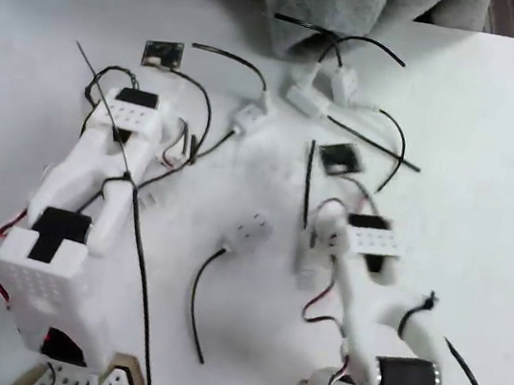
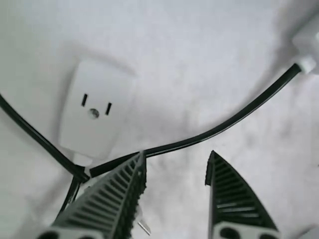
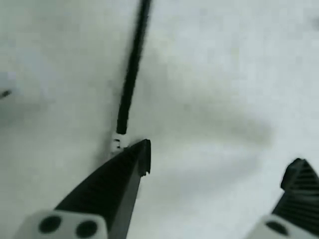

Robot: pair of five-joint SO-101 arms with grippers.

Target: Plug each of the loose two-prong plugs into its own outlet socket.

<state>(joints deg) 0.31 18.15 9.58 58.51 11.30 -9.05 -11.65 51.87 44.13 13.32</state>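
Observation:
My left gripper is open just above the table; a white outlet socket lies face up a little beyond one finger, and a black cord runs past both fingertips. My right gripper is open wide, with a small white plug end on a black cord touching one fingertip. From above, a loose white socket with a black cord lies mid-table between the left arm and the right arm. More white sockets lie farther back.
Two small dark square parts are fixed to the arms above the white table. Grey cloth hangs over the far edge. Thin black cords cross the back middle. Bare table lies to the far right and far left.

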